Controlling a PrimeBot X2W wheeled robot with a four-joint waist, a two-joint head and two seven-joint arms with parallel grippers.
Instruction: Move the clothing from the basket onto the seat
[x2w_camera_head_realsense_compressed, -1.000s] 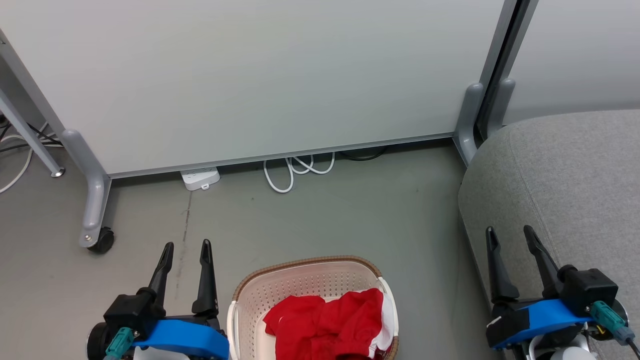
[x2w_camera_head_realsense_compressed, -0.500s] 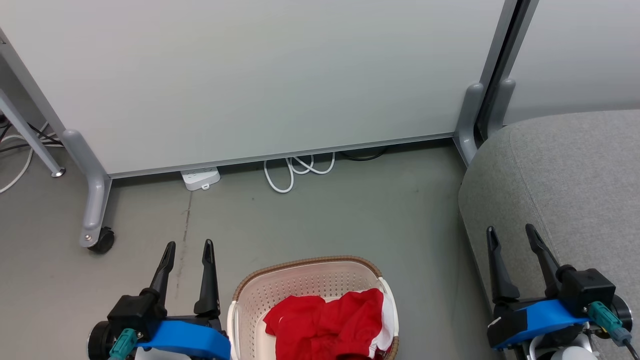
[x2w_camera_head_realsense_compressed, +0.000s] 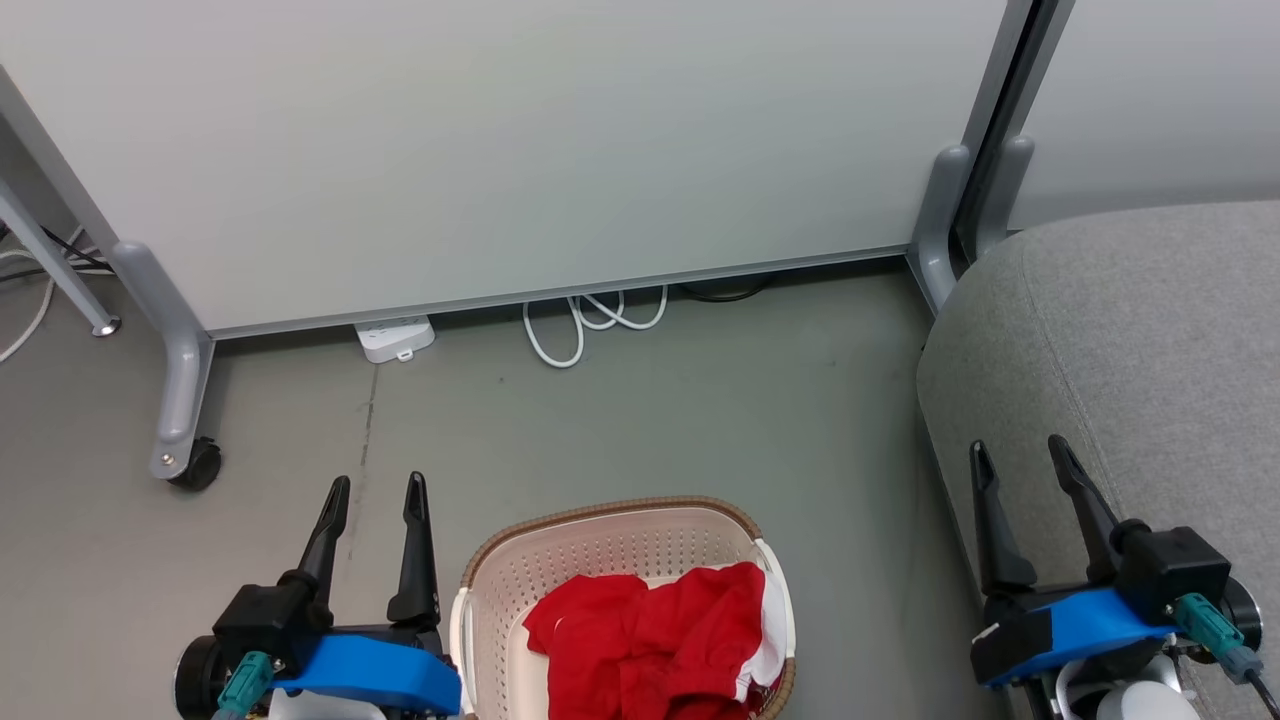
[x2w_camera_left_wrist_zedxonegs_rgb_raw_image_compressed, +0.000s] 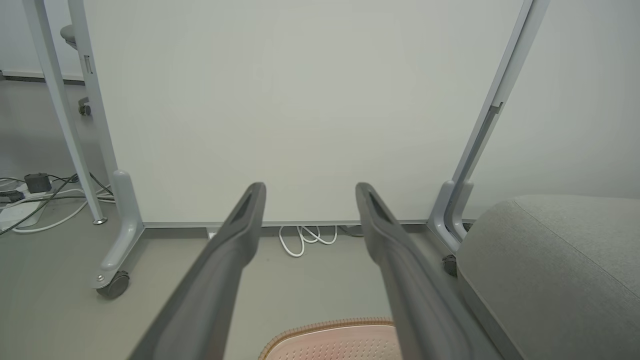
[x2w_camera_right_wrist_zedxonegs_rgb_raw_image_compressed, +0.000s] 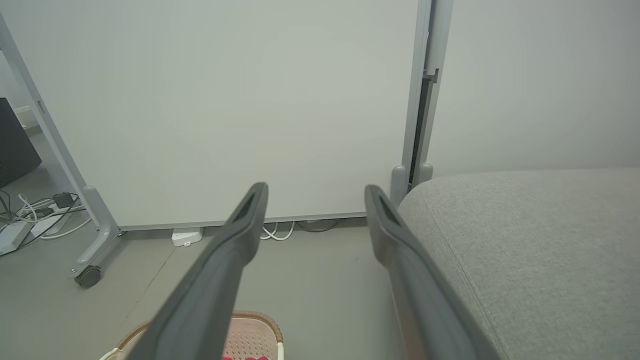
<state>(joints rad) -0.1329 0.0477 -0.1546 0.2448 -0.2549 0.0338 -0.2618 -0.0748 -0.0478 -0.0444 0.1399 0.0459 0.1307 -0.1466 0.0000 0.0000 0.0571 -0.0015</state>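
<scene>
The red clothing (x2w_camera_head_realsense_compressed: 650, 640) lies heaped in the basket (x2w_camera_head_realsense_compressed: 600, 510) between the left gripper (x2w_camera_head_realsense_compressed: 377, 480) and right gripper (x2w_camera_head_realsense_compressed: 1015, 445), both empty with fingers spread apart; the grey seat (x2w_camera_head_realsense_compressed: 1130, 330) stands beside the right one

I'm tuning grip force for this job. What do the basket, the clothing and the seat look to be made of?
Basket: probably rigid moulded plastic, cream and matte; its walls show rows of punched holes, and the brown rim looks woven, possibly moulded. Clothing: soft thin fabric, red with white trim, crumpled into folds. Seat: grey woven upholstery, matte, with a stitched seam; likely padded.
</scene>
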